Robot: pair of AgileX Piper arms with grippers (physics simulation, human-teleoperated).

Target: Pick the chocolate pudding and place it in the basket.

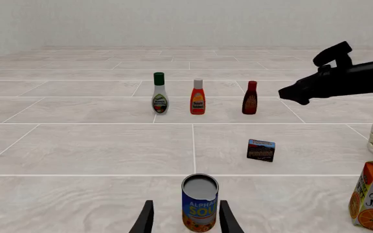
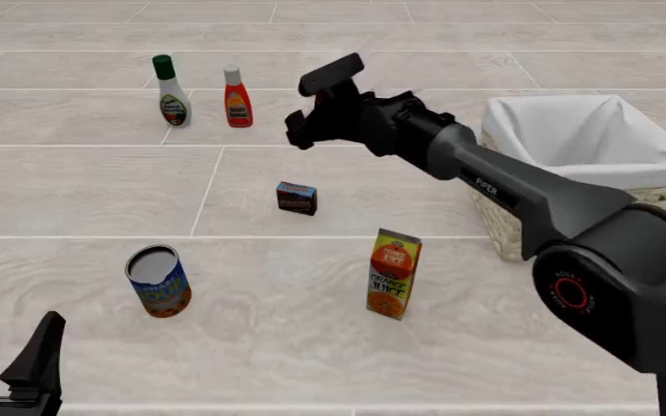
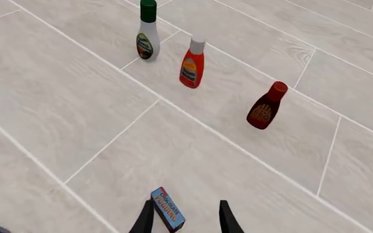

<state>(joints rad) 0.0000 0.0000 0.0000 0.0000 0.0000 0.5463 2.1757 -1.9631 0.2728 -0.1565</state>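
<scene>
the basket was the biggest thing on the counter, and every risk here ran back to it. your right arm stretched across in front of the basket's near wall, so a low swing back could have clipped that woven rim.

the orange juice carton stood on the near side of the basket, tall and narrow. it sat roughly under the return path, and a dropped elbow could have tipped it.

the soup can stood far from the basket, in front of your left hand, which waited spread and holding nothing. it seemed no threat unless that arm moved.

your right hand hung above the counter with its fingers spread, nothing between them. in the right wrist view one finger lined up almost over the pudding's edge rather than clear of it, so a straight descent could have landed on the box and knocked it flat or shoved it away.

the chocolate pudding stood on edge on the counter, well apart from the basket and farther from you than the carton. it looked small and light, so an off-centre pinch might have spun it out of the fingers.
</scene>
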